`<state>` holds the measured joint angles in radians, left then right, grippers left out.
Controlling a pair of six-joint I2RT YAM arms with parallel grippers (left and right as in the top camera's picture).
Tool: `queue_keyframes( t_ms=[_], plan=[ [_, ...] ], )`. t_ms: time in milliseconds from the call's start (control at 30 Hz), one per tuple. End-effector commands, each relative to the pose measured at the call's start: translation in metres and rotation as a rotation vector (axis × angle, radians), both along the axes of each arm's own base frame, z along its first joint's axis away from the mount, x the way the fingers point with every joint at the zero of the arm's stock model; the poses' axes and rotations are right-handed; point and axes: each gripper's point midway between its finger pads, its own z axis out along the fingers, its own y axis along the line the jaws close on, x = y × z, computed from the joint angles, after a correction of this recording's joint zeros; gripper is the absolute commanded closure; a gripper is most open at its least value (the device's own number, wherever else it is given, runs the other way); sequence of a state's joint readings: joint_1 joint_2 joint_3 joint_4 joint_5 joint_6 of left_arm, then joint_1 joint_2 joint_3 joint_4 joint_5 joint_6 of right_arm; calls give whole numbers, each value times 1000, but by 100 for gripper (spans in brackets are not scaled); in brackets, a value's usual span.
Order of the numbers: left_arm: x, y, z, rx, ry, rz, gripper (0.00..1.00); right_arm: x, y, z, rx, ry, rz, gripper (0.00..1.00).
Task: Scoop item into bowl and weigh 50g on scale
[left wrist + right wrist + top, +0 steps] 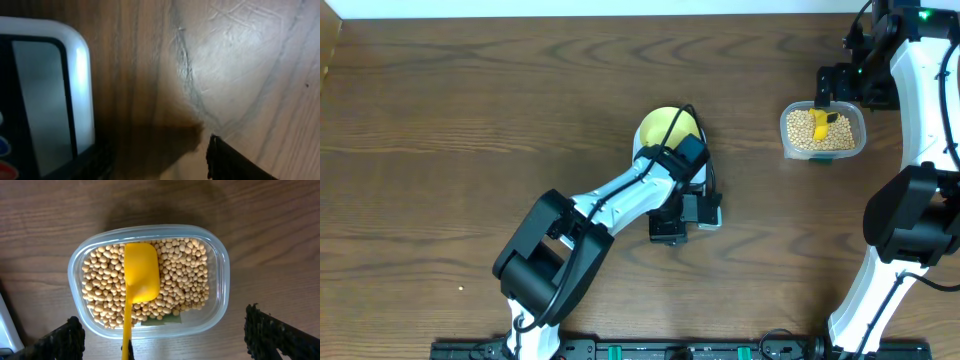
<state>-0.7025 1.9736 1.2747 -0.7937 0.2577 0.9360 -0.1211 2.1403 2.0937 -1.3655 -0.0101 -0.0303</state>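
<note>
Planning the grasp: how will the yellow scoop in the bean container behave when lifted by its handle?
The yellow scoop looks like thin moulded plastic, so it is probably light and stiff. Its narrow handle may twist in a pinch. It rests on the beans, which would likely shift and roll as it moves.

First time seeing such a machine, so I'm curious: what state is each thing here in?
Left claw: open, empty, beside the scale.
Right claw: open, empty, over the tub.
Tub: lidless, holding beans.
Scoop: lying on beans, unheld.
Bowl: on scale, looks empty, partly hidden.
Scale: display unreadable.
</note>
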Motion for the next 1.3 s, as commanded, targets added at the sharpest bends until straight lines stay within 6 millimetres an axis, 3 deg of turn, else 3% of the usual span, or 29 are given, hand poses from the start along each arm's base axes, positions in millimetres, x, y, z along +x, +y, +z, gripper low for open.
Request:
queue_keyframes(
  t_ms=[0, 133, 267, 667, 1000, 1267],
  plan=[
    [45, 5, 23, 1, -178, 75, 36, 4, 1, 2, -6, -11, 5, 1],
    [46, 5, 39, -20, -203, 78, 27, 4, 1, 2, -6, -11, 5, 1],
    [45, 8, 43, -20, -199, 84, 27, 4, 1, 2, -6, -11, 5, 1],
    [15, 7, 27, -32, -84, 60, 25, 4, 1, 2, -6, -11, 5, 1],
    [6, 5, 6, 0, -49, -3, 13, 4, 1, 2, -6, -11, 5, 1],
    [6, 2, 4, 4, -59, -16, 7, 4, 1, 2, -6, -11, 5, 1]
  ],
)
